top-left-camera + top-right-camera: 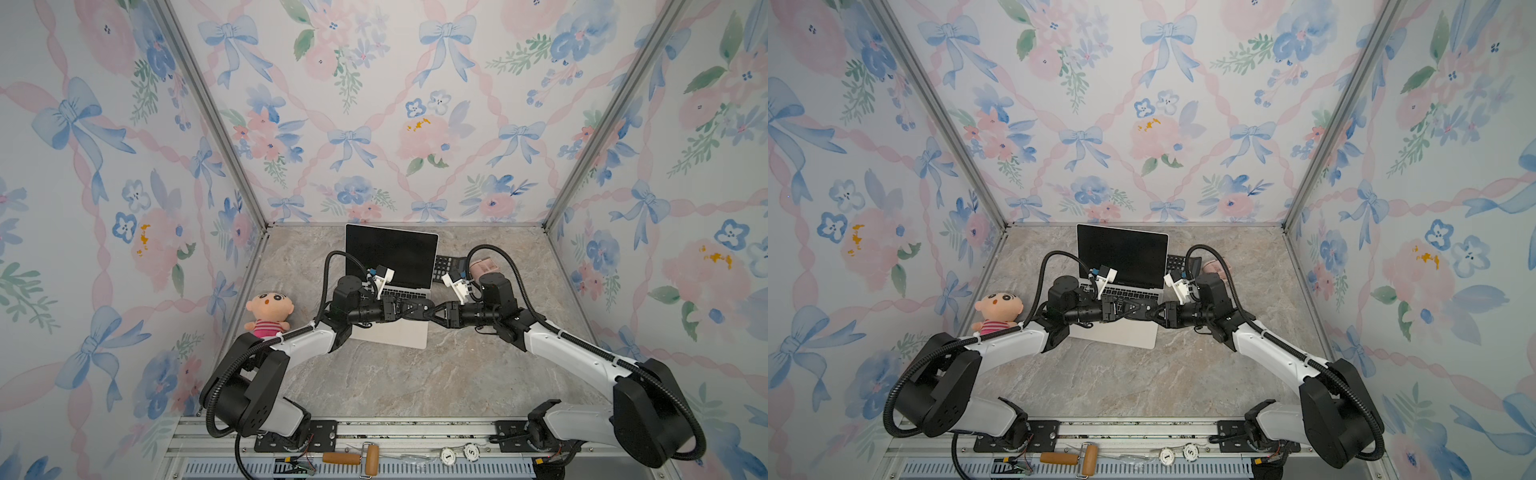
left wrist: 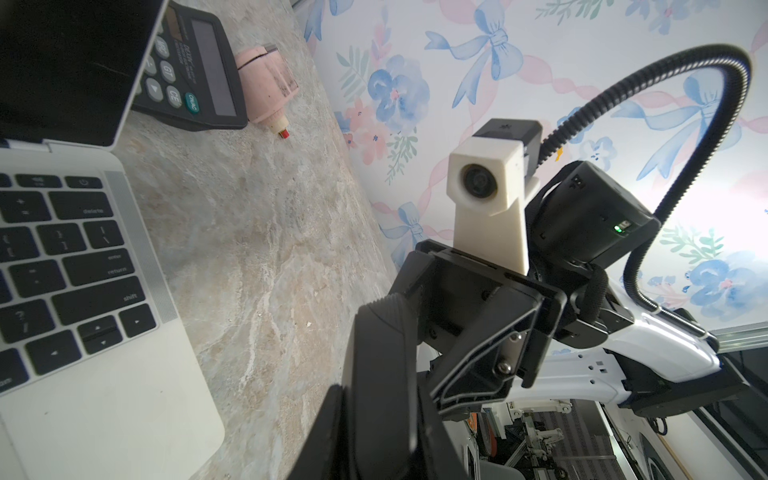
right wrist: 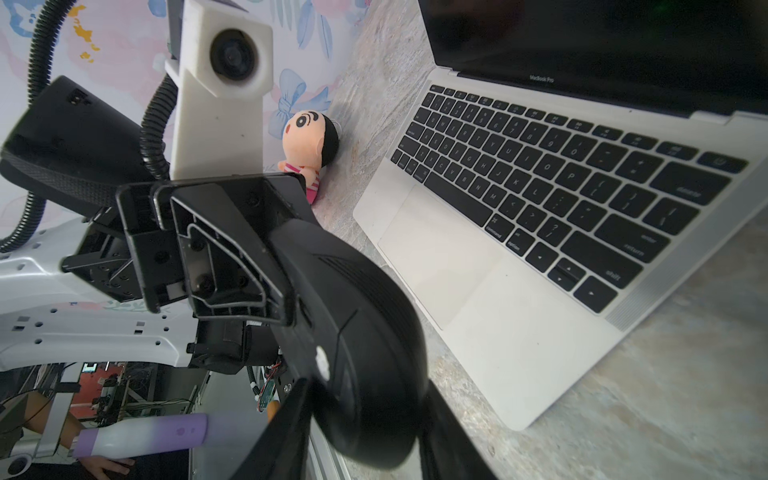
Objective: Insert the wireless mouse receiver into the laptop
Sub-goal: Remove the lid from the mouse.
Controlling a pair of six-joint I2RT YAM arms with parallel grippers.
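Note:
The laptop (image 1: 399,332) (image 1: 1125,332) lies open at the back middle of the marble table, its screen black; its keys and trackpad fill the right wrist view (image 3: 519,332). Above its right front corner both grippers meet tip to tip. My left gripper (image 1: 409,311) (image 2: 374,399) is shut on one end of a black oval mouse (image 1: 415,311) (image 3: 365,332). My right gripper (image 1: 434,312) (image 3: 368,386) has its two fingers part open around the mouse's other end. The wireless mouse receiver is hidden.
A black calculator (image 1: 446,266) (image 2: 195,70) and a pink object (image 1: 482,268) (image 2: 266,87) lie right of the laptop's screen. A plush doll (image 1: 268,313) (image 3: 309,143) sits by the left wall. Floral walls close in three sides.

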